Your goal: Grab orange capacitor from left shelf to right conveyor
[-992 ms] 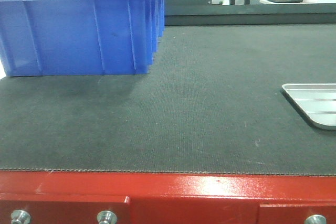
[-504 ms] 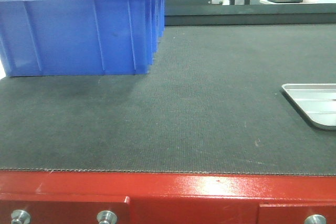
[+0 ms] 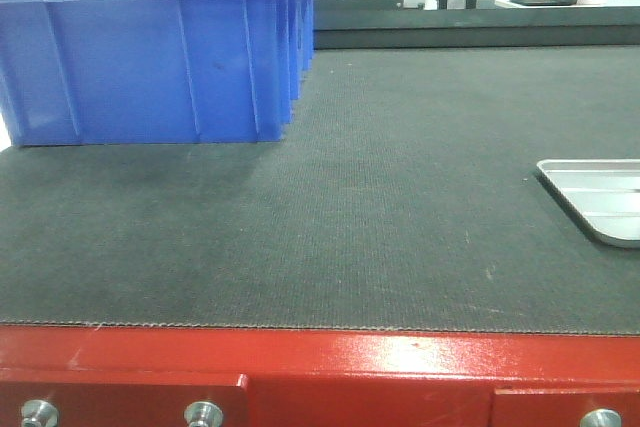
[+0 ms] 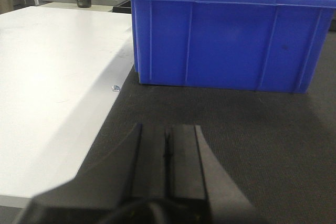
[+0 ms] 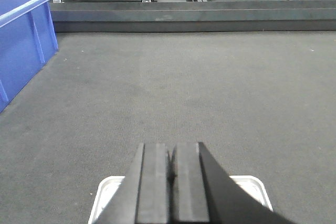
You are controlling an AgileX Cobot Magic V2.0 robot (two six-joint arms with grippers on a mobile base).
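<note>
The right conveyor fills the front view as a dark grey textured belt behind a glossy red frame with silver bolts. No orange capacitor shows in any view, and the left shelf is out of view. My left gripper hangs shut and empty above the belt's left edge, facing a blue bin. My right gripper is shut with nothing in it, over the silver tray on the belt.
A large blue plastic bin stands on the belt at the back left. A silver tray lies at the right edge. A white tabletop borders the belt on the left. A dark metal rail runs across the far side.
</note>
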